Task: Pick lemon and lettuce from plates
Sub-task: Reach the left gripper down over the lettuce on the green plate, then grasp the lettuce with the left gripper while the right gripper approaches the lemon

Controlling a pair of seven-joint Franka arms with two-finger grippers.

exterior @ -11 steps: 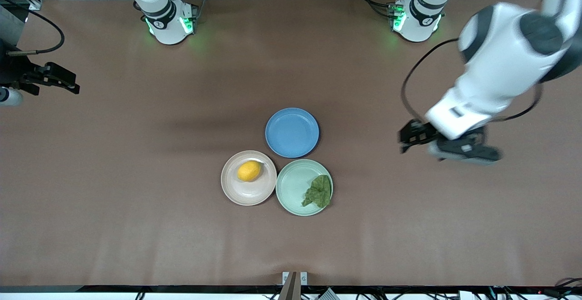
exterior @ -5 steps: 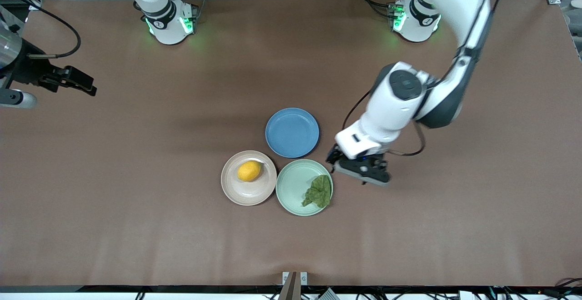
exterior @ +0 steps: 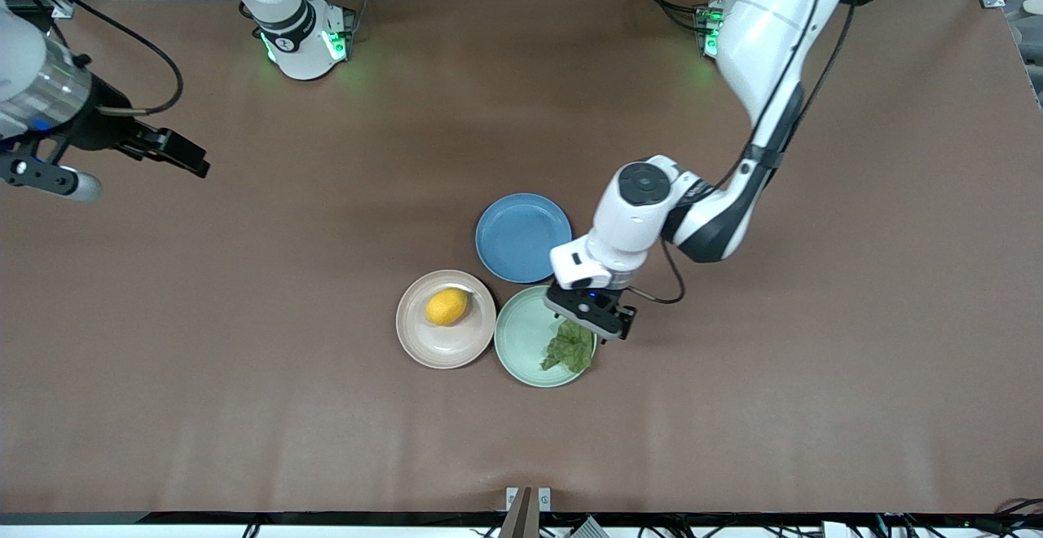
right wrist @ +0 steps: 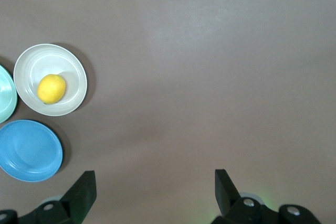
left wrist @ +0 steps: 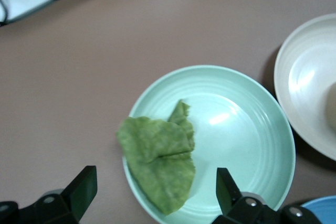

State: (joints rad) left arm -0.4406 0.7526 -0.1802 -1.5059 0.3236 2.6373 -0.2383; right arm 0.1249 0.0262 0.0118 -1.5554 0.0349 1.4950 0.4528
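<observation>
the left claw [exterior: 588, 310] hangs over the mint green plate [exterior: 521, 334], its fingers spread wide with nothing between them, and the lettuce [exterior: 569, 346] lies on that plate's rim at the edge toward the left arm's end of the table [exterior: 244, 407]. in the left wrist view the crumpled leaf [left wrist: 160, 153] sits roughly between the two fingertips [left wrist: 79, 192], slightly overhanging the rim. to take it well, the claw should probably come straight down centred on the thickest fold of the leaf, low enough to pinch it without scraping the plate, since a thin limp leaf may slip from a shallow grip. the left arm reaches out from its base with its elbow bent and its wrist pointing down. the lemon [exterior: 446, 306] rests on the pale pink-beige plate [exterior: 432, 350], touching nothing else, beside the green plate and near the blue plate [exterior: 521, 236]. the right claw [exterior: 171, 151] is up over bare table toward the right arm's end, well apart from the plates, its fingers also spread wide and empty.
</observation>
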